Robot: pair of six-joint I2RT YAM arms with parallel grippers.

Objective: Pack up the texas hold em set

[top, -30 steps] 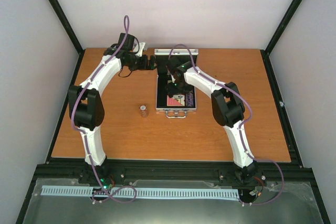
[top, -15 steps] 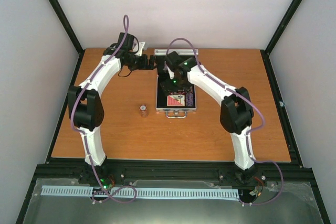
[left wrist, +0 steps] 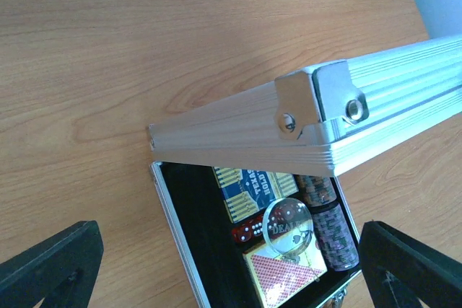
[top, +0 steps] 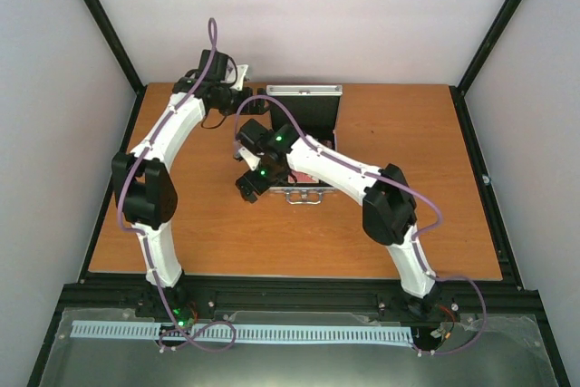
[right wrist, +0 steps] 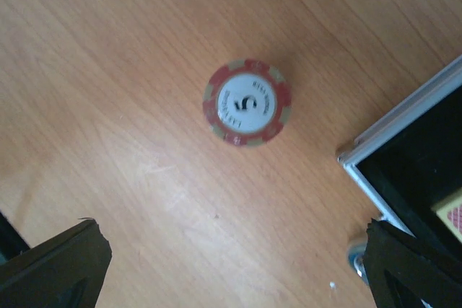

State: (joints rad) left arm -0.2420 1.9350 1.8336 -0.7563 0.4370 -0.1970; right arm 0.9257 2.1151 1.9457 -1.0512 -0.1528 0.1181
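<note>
The silver case (left wrist: 180, 221) lies open, its lid (left wrist: 375, 99) half raised. Its black lining holds a blue card deck (left wrist: 249, 187), red dice (left wrist: 249, 231), a clear round disc (left wrist: 287, 221), a red-backed deck (left wrist: 285, 275) and chip stacks (left wrist: 328, 225). My left gripper (left wrist: 231, 279) is open at the case's back left corner, holding nothing. One red chip stack (right wrist: 247, 103) stands on the wood left of the case corner (right wrist: 393, 138). My right gripper (right wrist: 234, 272) hangs open above it, touching nothing. In the top view the right gripper (top: 250, 185) hides that stack.
The orange-brown table (top: 435, 188) ends in black frame rails on the left, right and near sides. The case's handle (top: 305, 197) points toward the near edge. My right arm (top: 344, 169) lies across the case, and my left arm (top: 168, 133) runs along the table's left side.
My right gripper has swung left from over the case to above the loose chip stack and opened wide. The left gripper pulled back a little, and the lid now shows its dark inside.
</note>
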